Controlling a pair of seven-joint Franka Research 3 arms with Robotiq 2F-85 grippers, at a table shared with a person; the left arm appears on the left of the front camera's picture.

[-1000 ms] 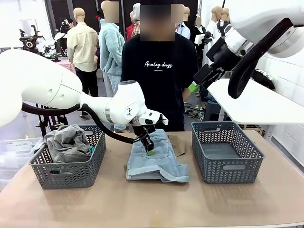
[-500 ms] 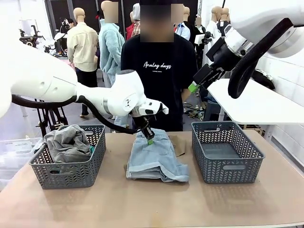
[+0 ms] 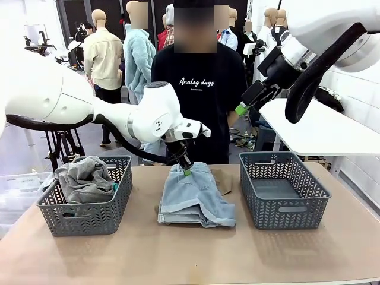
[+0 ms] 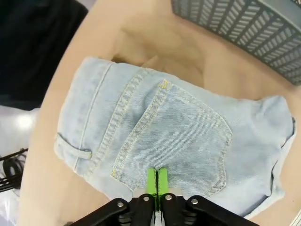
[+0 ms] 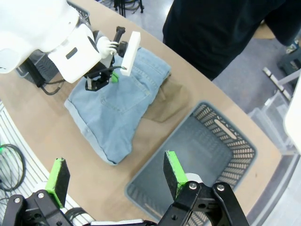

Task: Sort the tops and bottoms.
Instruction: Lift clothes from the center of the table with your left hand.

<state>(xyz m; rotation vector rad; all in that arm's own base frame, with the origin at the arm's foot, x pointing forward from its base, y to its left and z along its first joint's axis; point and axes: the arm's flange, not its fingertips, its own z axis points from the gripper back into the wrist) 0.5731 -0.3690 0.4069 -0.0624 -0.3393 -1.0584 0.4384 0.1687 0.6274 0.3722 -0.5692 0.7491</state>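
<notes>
table (image 3: pixel 190 258) | left basket (image 3: pixel 89 218): tops (image 3: pixel 83 178) piled in, grey uppermost | right basket (image 3: pixel 285 209) | shorts (image 3: pixel 196 199): mid-table between baskets | left gripper (image 4: pixel 156 180): pads pressed together over shorts' pocket, grip unclear | right gripper (image 5: pixel 113 160): wide, raised high

1. Two grey baskets are sitting on the table (image 3: pixel 178 255): the left basket (image 3: pixel 83 219) and the right basket (image 3: pixel 285 214)
2. One pair of denim shorts (image 3: pixel 195 199) is lying between them
3. One tan garment (image 3: pixel 222 181) is peeking out from beside the shorts
4. Two garments are showing in the left basket, a grey top (image 3: pixel 83 178) and a sliver of a teal top (image 3: pixel 114 186)
5. One person (image 3: pixel 199 101) is standing at the far side
6. Two grippers are hanging above the table, the left gripper (image 3: pixel 187 172) and the right gripper (image 5: pixel 114 162)
</notes>
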